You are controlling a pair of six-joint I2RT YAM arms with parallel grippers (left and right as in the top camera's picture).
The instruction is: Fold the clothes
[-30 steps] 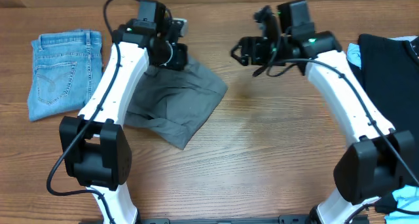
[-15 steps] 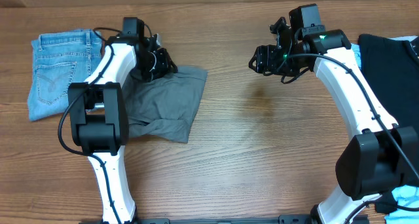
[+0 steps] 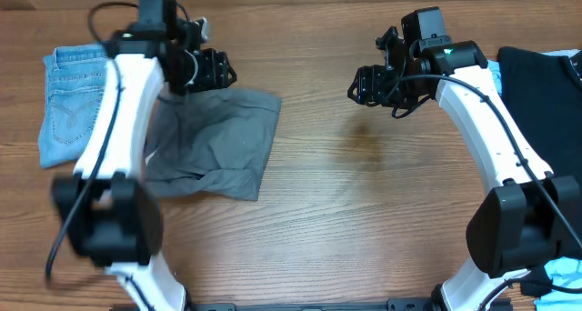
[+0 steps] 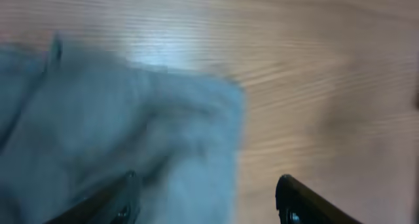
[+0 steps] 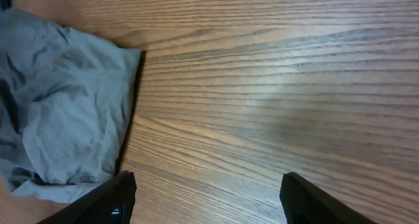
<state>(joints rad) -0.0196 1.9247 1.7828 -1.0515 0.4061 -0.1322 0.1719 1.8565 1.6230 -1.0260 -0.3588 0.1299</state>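
Left edge, toward the far-left corner: folded light-blue denim jeans [image 3: 73,106], flat, back pocket up. Just right of them: white left arm [image 3: 118,120], crossing over the gap, so contact between jeans and next item not readable.

Left of centre, nearer the far edge than the near edge: crumpled plain grey thin-fabric shorts [image 3: 218,143], loosely bunched, one ridge of fabric rolled along the near side, right corner pointing toward worktop centre. Flat on the brown wooden worktop [image 3: 364,211].

Over the far-left part of the shorts: left gripper [image 3: 218,73]. Left wrist view heavily blurred; shows fingers [image 4: 124,198] spread wide, grey fabric beneath and reaching between them, bare wood under the right finger. Nothing seen clamped. Contact with fabric: cannot tell.

Centre: bare wood only.

Right of centre, near the far edge: right gripper [image 3: 359,85], well apart from the shorts, pointing left toward them. Wrist view shows its fingers [image 5: 114,201] set wide, bare wood between, shorts' right corner off to the upper left of that view. Holding nothing.

Right edge: black shirt [image 3: 541,102], spread flat, with the white right arm [image 3: 482,120] running along its left side. Light-blue cloth [image 3: 566,279] at the near-right corner, mostly cut off.
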